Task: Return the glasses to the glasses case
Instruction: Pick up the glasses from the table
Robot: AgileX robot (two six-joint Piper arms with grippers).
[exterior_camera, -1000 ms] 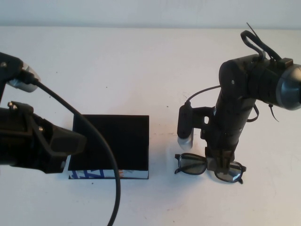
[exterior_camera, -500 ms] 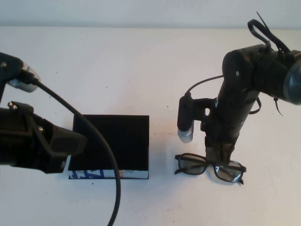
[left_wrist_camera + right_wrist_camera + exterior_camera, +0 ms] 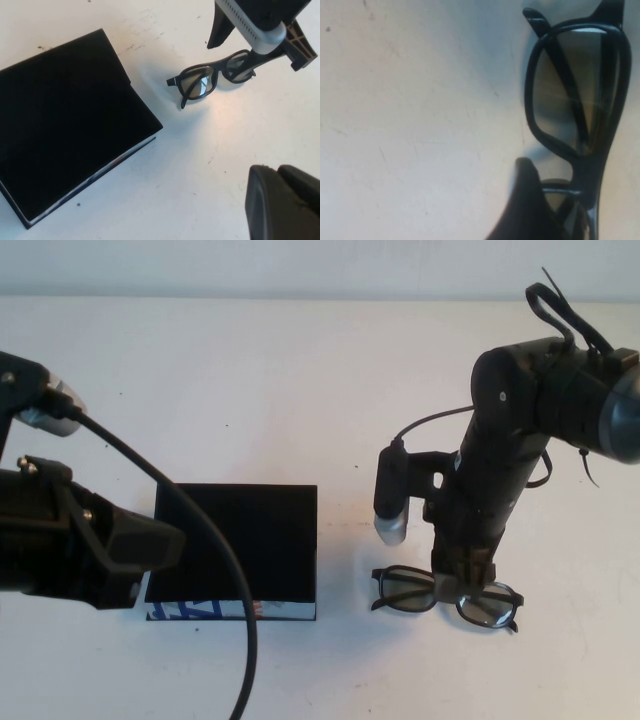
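Black right end effector (image 3: 462, 578) over glasses (image 3: 404, 590)

We are reaching our right arm (image 3: 505, 455) steeply down from the two o'clock corner of the high view toward five o'clock, wrist bent so the right gripper (image 3: 462, 582) is pointing at the surface. One dark fingertip (image 3: 527, 210) is showing in the right wrist view, and how its fingers stand is not clear to us. We are holding our left arm (image 3: 70, 550) high at nine o'clock, cable looping past it, and the left gripper (image 3: 282, 202) is showing only as a dark block.
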